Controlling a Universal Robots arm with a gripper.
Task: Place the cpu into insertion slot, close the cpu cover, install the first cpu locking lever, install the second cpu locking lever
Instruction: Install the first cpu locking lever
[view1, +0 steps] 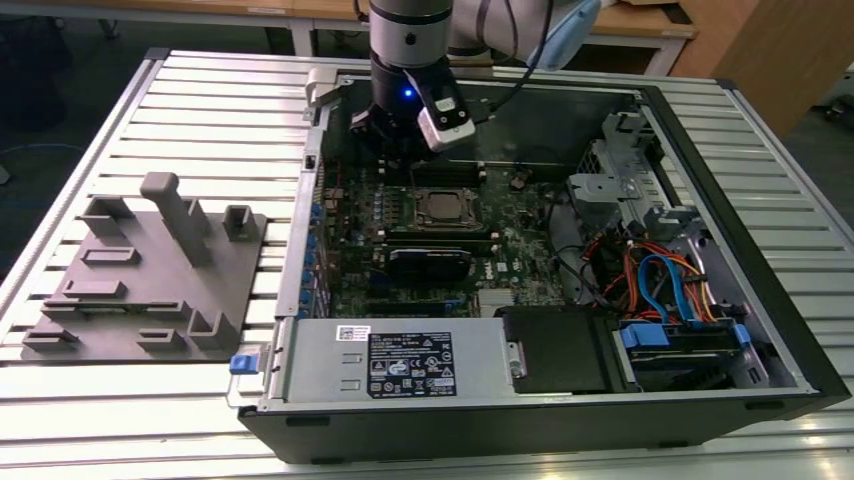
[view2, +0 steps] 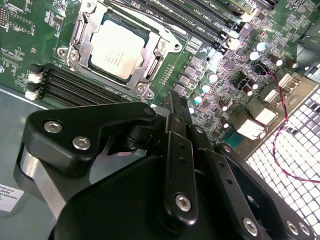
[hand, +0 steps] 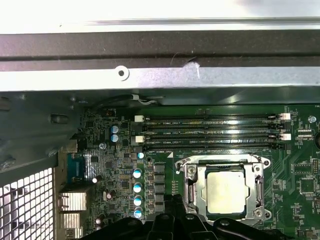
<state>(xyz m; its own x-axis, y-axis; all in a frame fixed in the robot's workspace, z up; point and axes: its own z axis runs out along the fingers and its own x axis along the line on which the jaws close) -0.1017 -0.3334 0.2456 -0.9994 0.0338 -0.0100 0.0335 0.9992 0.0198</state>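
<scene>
cpu (hand: 226, 192) sits low in the motherboard (hand: 300, 186), with the cpu cover (hand: 192, 186) flat around it, so the chip looks seated. end effector (view2: 176, 102) hangs just beside the cover, pinched narrow and carrying nothing. a slim tip suits this crowded board.

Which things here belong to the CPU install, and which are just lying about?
Job: cpu, seated in its socket; cpu cover; gripper.
Lying about: memory slots; grey fixture tray; blue and orange cables; labelled metal box.

Black metal gripper (hand: 175, 202) cut off by picture edge in first wrist view, hiding one edge of silvery metal socket frame (hand: 191, 190).
</scene>
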